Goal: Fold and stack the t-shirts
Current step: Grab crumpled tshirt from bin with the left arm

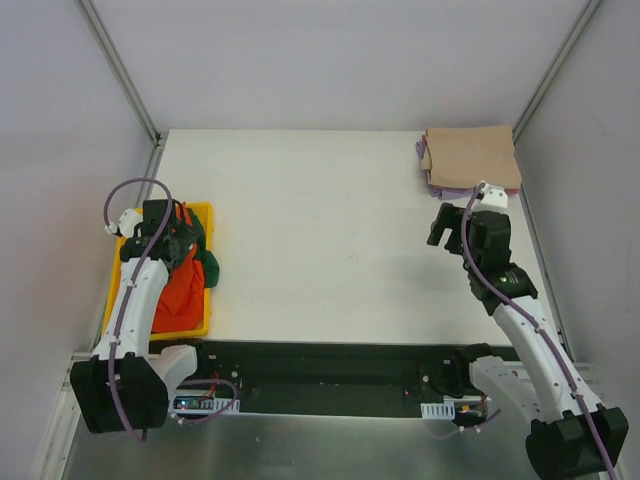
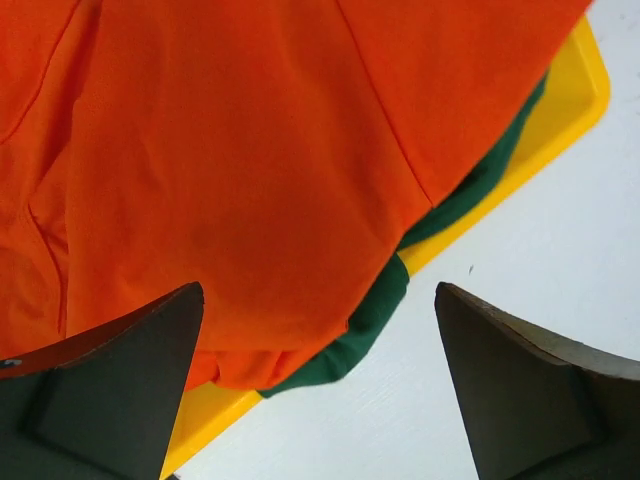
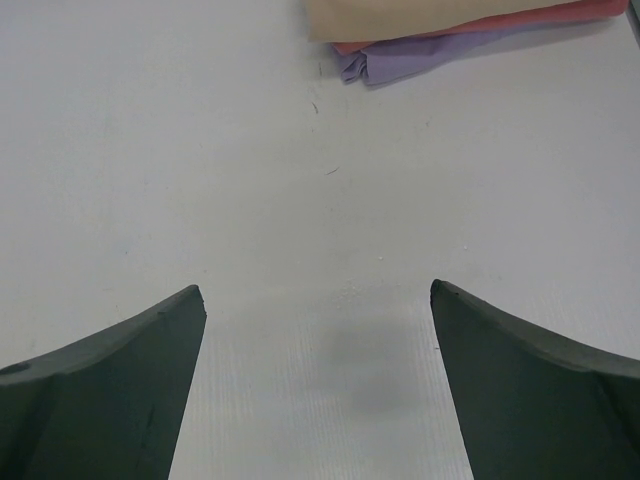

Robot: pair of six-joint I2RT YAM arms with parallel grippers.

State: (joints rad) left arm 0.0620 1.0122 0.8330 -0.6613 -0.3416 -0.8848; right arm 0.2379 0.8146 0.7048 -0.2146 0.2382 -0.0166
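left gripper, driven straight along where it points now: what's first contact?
The orange t-shirt, most likely: it lies dead ahead of the open left gripper, on top of the green t-shirt in the yellow tray. Depth is unclear.

Left arm: reaches forward from its base at the near left, white forearm sloping away from the base. Left pincer: pointed downward, jaws spread wide, dark fingers well apart.

Right arm: reaches forward from the near right, leaning slightly inward. Right pincer: tilted down and forward, jaws likewise spread wide, its fingers well apart.
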